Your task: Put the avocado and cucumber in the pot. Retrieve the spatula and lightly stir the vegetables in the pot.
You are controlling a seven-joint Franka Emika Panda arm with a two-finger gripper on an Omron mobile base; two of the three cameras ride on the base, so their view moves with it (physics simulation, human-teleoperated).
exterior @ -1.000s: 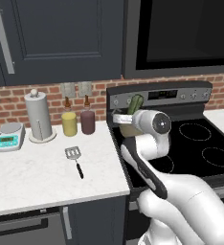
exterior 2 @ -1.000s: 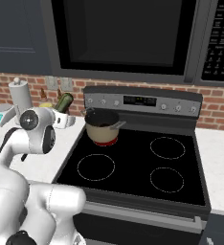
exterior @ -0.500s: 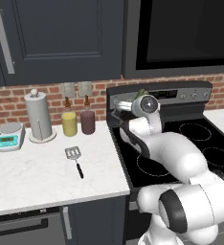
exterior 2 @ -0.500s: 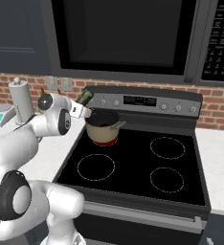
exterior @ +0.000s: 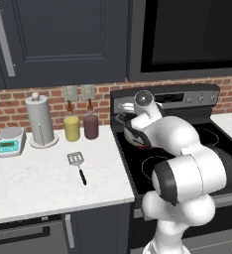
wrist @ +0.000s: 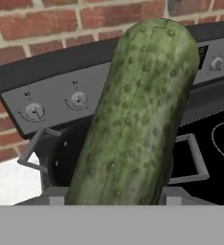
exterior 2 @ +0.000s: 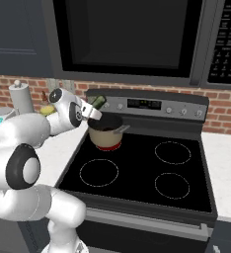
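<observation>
My gripper (exterior 2: pixel 94 109) is shut on the cucumber (exterior 2: pixel 98 102), a stubby, bumpy olive-green cylinder that points up and away from the hand. In the hand view the cucumber (wrist: pixel 138 115) towers in front of the pot (wrist: pixel 61 158). The tan pot (exterior 2: pixel 106 134) with a dark rim stands on the stove's back-left burner, just below and right of the gripper. Its dark inside is mostly hidden. The avocado is out of view. On the white counter left of the stove lies the spatula (exterior: pixel 77 162), with a silver slotted head and a black handle.
The black stove (exterior 2: pixel 152 173) has bare burners to the right and front. A paper towel roll (exterior: pixel 40 121), a scale (exterior: pixel 11 141) and two bottles (exterior: pixel 81 126) stand along the brick wall. The stove's knob panel (wrist: pixel 51 107) rises just behind the pot.
The arm has swung the cucumber to the right, from over the counter's edge to beside the pot's left rim. The elbow has folded forward. The grip is unchanged.
</observation>
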